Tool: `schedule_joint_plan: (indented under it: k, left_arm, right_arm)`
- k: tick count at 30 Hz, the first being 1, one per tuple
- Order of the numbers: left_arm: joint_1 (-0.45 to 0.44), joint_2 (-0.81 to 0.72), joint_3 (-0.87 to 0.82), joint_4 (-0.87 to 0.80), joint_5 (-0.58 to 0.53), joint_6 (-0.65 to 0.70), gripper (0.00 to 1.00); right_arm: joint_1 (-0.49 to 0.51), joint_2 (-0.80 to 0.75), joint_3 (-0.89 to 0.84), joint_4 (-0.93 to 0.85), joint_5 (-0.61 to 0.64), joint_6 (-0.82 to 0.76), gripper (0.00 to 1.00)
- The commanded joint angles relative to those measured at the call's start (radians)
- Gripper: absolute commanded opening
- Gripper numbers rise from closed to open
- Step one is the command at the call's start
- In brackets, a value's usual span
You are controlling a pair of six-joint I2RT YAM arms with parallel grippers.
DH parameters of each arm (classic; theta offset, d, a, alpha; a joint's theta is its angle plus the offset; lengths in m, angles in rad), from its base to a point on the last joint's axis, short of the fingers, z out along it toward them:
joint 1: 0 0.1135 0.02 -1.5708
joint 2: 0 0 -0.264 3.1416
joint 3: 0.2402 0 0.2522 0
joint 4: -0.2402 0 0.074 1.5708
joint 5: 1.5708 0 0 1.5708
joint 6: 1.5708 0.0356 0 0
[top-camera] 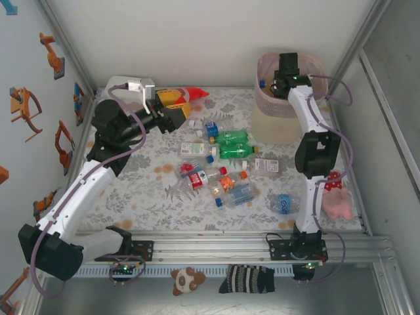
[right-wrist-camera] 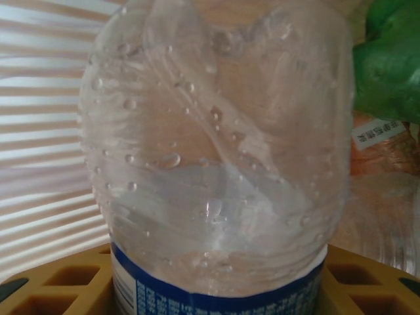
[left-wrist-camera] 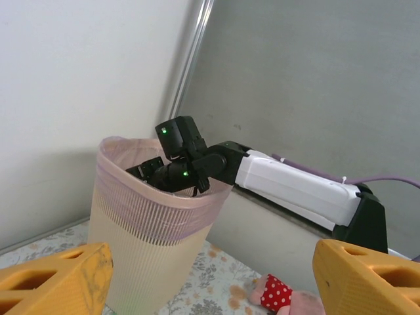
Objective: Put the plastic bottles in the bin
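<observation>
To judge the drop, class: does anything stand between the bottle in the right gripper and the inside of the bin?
Nothing visible does. The right gripper holds the clear blue-labelled bottle inside the bin; a green item there lies off to one side.

- Top view: bright, even overhead light, with soft, short shadows on the desk [top-camera: 131,190]; detail slightly grainy.
- Left wrist view: diffuse, cool light; left gripper [left-wrist-camera: 210,275] close to the lens, its yellow fingers [left-wrist-camera: 52,282] out of focus.
- Right wrist view: clear bottle [right-wrist-camera: 210,164] very near and blurred — pale light glows through the ribbed wall of the bin [right-wrist-camera: 39,131].
</observation>
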Motion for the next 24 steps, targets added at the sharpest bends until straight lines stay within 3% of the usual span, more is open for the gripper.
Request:
schedule_joint_plan:
  k: [1,12,24]
  left_arm:
    - [0.002,-0.007,-0.008,-0.003,-0.003,0.000,0.79]
    - [0.002,-0.001,-0.017,-0.010,-0.021,0.001,0.79]
    - [0.001,0.019,-0.016,-0.025,-0.039,-0.002,0.79]
  right_arm:
    - [0.001,0.025,0.037,-0.021,0.043,0.066,0.54]
    - [0.001,0.061,0.070,-0.073,0.028,0.096,0.75]
    - [0.001,-0.051,0.048,-0.077,0.046,0.077,0.81]
